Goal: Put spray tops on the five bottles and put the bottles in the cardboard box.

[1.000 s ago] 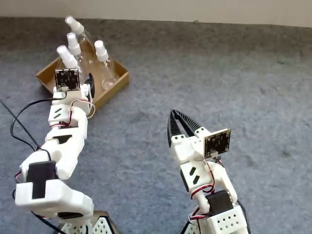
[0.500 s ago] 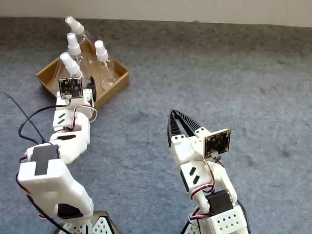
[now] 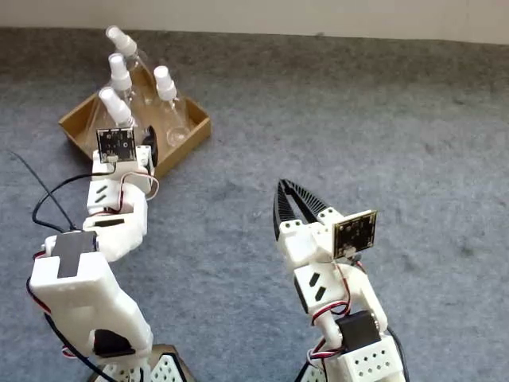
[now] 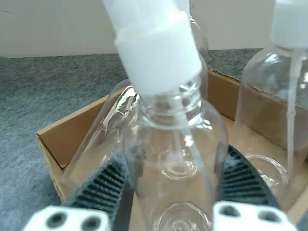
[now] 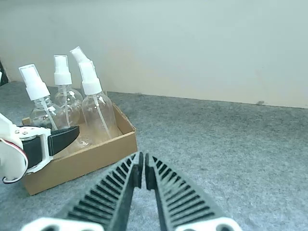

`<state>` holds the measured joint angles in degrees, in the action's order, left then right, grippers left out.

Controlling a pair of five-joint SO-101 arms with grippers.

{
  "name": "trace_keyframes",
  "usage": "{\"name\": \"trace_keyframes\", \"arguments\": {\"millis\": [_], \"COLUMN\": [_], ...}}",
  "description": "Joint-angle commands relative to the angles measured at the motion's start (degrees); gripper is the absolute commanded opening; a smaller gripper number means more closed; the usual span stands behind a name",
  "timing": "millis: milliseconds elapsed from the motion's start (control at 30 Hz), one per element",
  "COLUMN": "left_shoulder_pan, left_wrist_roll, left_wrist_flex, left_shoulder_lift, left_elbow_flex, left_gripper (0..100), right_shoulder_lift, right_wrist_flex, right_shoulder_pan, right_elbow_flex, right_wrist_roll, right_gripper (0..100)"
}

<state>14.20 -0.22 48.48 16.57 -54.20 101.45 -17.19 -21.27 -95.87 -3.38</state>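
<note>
The job looks nearly done. The cardboard box (image 3: 187,143) sits at about ten o'clock on the table (image 3: 358,119), and four clear bottles stand or lean inside it, each with a white spray top fitted. One stands at the box's three o'clock side (image 3: 165,83), two at its far twelve o'clock end (image 3: 119,70), the farthest of them tilted. The fourth bottle (image 4: 175,144) is at the near edge, its spray top leaning. The left tool (image 4: 173,161) is clamped on it, one ribbed jaw against each side of the glass, low over the floor of the box.

I count only four tops. I cannot tell whether a fifth bottle is hidden behind the others.

The right tool (image 5: 143,163) waits over bare table near six o'clock, well apart from the box, jaws together and holding nothing.

What seems left is to set the gripped bottle down, let go, and account for the fifth.
</note>
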Motion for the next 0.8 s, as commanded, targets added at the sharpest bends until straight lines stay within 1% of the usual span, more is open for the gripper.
{"name": "trace_keyframes", "arguments": {"millis": [0, 467, 667, 767], "left_shoulder_pan": [0.5, 0.6, 0.8, 0.9], "left_wrist_roll": [-0.2, -0.5, -0.5, -0.5], "left_wrist_flex": [1.4, 1.3, 1.3, 1.3], "left_shoulder_lift": [-0.5, -0.9, -1.0, -1.1], "left_elbow_flex": [2.2, 2.1, 0.0, -0.7], "left_gripper": [13, 13, 21, 21], "right_shoulder_lift": [0.0, 0.0, 0.0, 0.0], "right_wrist_flex": [1.3, 1.3, 1.3, 1.3], "right_shoulder_pan": [0.7, 0.7, 0.7, 0.7], "right_elbow_flex": [-8.7, -8.7, -8.7, -8.7], "right_wrist_roll": [0.4, 0.5, 0.5, 0.5], "right_gripper": [0.8, 0.8, 0.8, 0.8]}}
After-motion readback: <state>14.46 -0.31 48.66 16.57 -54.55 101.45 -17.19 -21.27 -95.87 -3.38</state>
